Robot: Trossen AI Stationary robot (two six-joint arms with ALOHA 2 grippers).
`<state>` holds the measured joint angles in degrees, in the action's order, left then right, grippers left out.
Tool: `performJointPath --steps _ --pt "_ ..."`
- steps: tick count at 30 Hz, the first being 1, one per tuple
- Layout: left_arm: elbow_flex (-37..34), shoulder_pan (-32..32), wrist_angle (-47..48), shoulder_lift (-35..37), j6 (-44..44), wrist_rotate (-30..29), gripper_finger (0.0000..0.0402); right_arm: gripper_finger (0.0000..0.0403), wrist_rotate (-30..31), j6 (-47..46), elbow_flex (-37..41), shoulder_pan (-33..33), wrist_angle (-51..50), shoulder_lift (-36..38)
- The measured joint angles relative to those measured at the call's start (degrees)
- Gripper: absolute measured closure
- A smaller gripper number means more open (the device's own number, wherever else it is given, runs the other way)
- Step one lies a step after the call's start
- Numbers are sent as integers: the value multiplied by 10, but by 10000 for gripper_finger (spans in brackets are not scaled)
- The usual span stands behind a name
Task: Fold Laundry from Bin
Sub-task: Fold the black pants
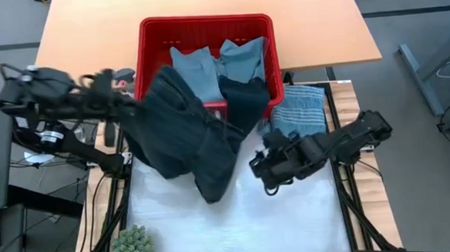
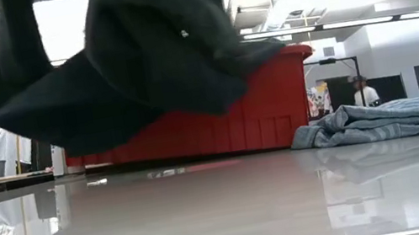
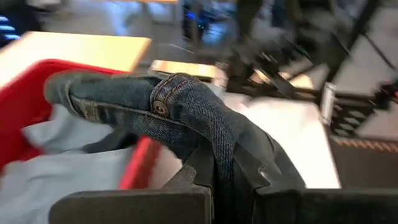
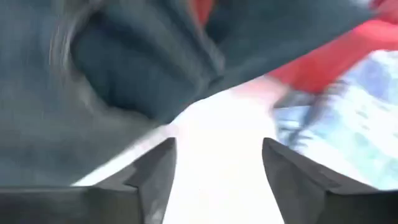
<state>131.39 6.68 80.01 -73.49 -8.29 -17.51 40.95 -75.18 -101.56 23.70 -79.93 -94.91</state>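
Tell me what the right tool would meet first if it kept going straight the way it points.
Probably the hanging dark denim garment, which fills the right wrist view just beyond the open right tool. The red plastic bin lies behind it. Depth is unclear.

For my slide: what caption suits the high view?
Left gripper lifts dark jeans from red bin; right gripper open.

My right pincer [image 4: 217, 171] shows both fingers [image 4: 155, 171] spread apart over the white surface [image 4: 217, 124], nothing between them. A dark denim garment [image 4: 112, 81] hangs blurred just ahead, the red bin [image 4: 336, 59] behind it, and a pale striped cloth [image 4: 348, 124] lies beside the bin
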Motion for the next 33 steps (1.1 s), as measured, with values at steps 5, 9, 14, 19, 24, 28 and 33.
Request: performJointPath --steps 5,9,14,19,24,28,33 --pt "0 3 4 38 -12 -42 399 85 19 -72 93 18 146 1" --pt "0 3 4 54 -12 -42 399 83 34 -88 195 5 328 0" --pt "0 3 8 59 -7 -12 399 85 -15 54 298 -55 685 2" --pt "0 3 43 58 -18 27 393 85 -69 159 332 -114 838 9" --pt "0 3 56 58 -30 36 395 85 -63 187 332 -160 746 42" --pt "0 3 56 61 -37 43 399 85 -76 170 332 -189 665 64" --pt "0 3 56 61 -46 55 394 85 -181 167 366 -239 751 57"
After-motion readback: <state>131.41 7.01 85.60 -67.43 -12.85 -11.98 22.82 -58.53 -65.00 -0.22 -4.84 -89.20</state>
